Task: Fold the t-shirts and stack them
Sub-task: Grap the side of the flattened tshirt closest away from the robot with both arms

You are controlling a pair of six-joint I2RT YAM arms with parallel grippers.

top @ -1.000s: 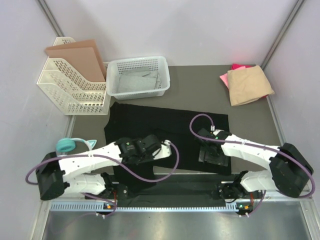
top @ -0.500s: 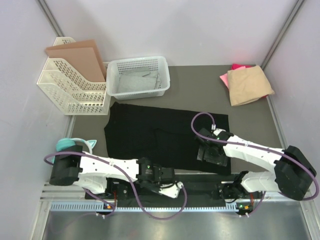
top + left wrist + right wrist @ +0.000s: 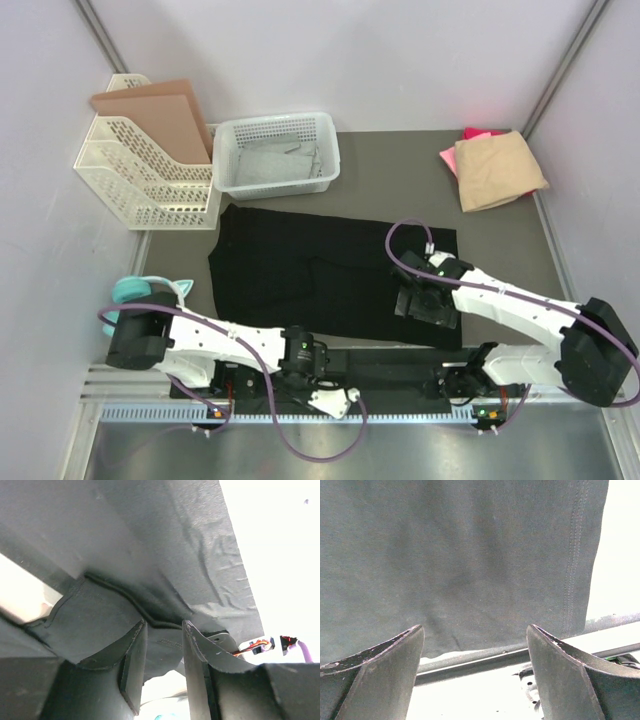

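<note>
The black t-shirt (image 3: 320,260) lies spread flat mid-table. Its grey-looking cloth (image 3: 460,555) fills the right wrist view, with a stitched hem down the right side. My right gripper (image 3: 425,308) hovers over the shirt's near right corner, jaws wide open (image 3: 475,627) and nothing between them. My left gripper (image 3: 335,400) is down past the table's near edge. Its jaws stand narrowly apart (image 3: 164,625), with a hem of the black cloth (image 3: 165,540) just at the tips. The tan t-shirt (image 3: 500,170) lies folded at the far right on the pink t-shirt (image 3: 470,140).
A white mesh basket (image 3: 278,152) stands behind the black shirt. A white file rack (image 3: 150,185) holding brown cardboard sheets (image 3: 155,115) sits at the far left. A teal roll (image 3: 132,290) lies by the left arm. Metal rails run along the near edge.
My left arm has swung off the black shirt, down and toward the near edge, ending below the table rim. The right gripper stayed over the shirt's near right corner and opened slightly.
</note>
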